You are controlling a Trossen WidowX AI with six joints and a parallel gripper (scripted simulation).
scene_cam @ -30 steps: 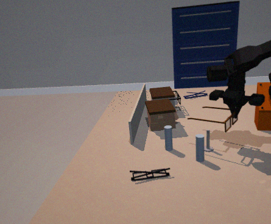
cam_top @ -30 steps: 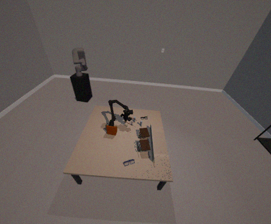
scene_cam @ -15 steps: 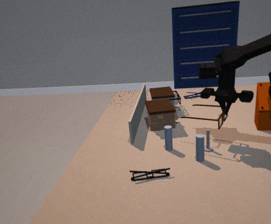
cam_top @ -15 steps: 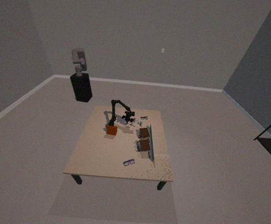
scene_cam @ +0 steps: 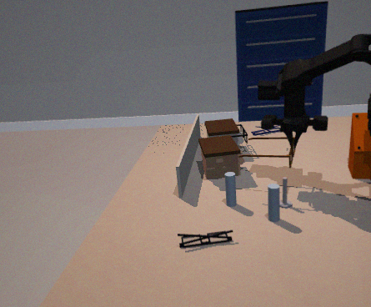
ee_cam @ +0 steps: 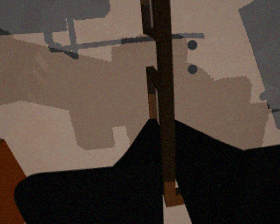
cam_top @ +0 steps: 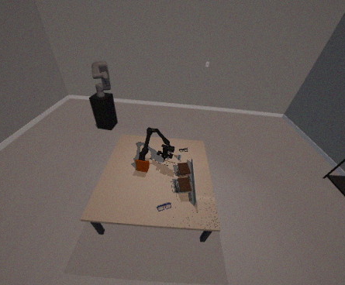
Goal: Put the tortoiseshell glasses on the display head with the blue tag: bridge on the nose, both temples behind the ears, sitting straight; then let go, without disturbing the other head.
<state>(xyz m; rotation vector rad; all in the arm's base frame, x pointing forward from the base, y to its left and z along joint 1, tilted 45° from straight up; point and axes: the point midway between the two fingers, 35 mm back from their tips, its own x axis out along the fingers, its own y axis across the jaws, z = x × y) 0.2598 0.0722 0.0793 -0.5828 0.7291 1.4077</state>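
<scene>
The black arm arches forward, its tool (cam_top: 173, 156) (scene_cam: 292, 143) (ee_cam: 159, 126) pointing down, fingers nearly closed.

The table (cam_top: 127, 194) (scene_cam: 147, 267) is of pale peach colour. The held glasses (scene_cam: 266, 156) (ee_cam: 166, 100) are brown. Both head blocks have dark brown tops. The posts (scene_cam: 230, 189) are light blue, and the cabinet (scene_cam: 281, 50) is deep blue with thin grey stripes.

No Readable Lettering in Any View

No text, label, brand, number or sign can be read in the top, exterior or wrist view (the pictures are grainy, and small details blur).
</scene>
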